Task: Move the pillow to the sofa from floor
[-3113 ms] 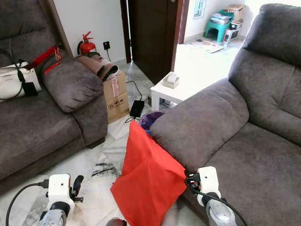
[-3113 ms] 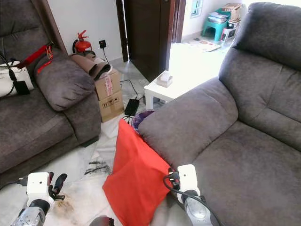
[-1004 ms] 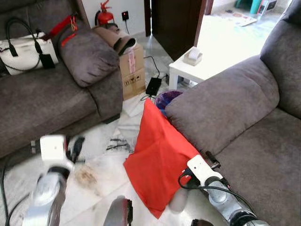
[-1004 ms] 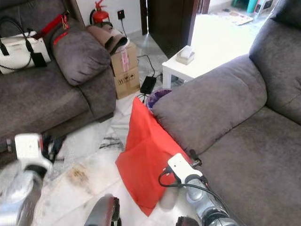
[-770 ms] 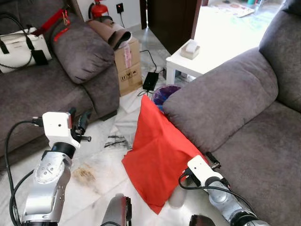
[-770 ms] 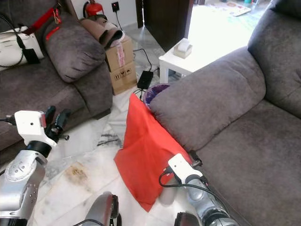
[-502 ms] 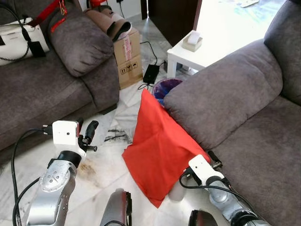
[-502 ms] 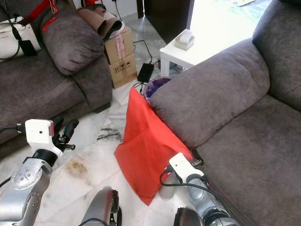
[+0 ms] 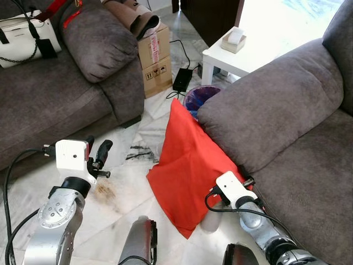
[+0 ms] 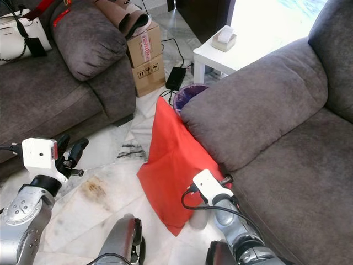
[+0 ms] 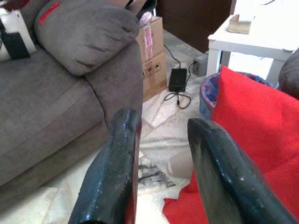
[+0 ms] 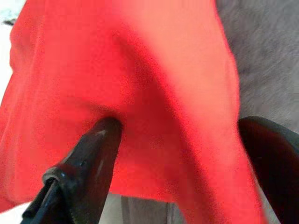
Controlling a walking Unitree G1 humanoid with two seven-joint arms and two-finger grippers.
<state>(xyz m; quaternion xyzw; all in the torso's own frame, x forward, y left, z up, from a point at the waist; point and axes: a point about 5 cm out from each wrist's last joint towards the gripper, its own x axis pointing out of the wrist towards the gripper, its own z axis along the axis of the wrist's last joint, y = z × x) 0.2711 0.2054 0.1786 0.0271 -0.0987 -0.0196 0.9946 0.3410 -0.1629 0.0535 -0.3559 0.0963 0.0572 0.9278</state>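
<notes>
Where unlabelled, red pillow against sofa

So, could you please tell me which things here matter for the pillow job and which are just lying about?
Job:
red pillow, leaning on the right sofa
right sofa
right gripper, open around the pillow's edge
left gripper, open

Lying about:
left sofa
handbag
cardboard box
white table
bin

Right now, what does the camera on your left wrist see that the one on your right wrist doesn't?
The left wrist view alone has the other sofa's armrest, the cardboard box, a black power adapter and the white table.

The right wrist view alone has the right hand, open, with one finger pressing into fabric.

Both show the red pillow.
</notes>
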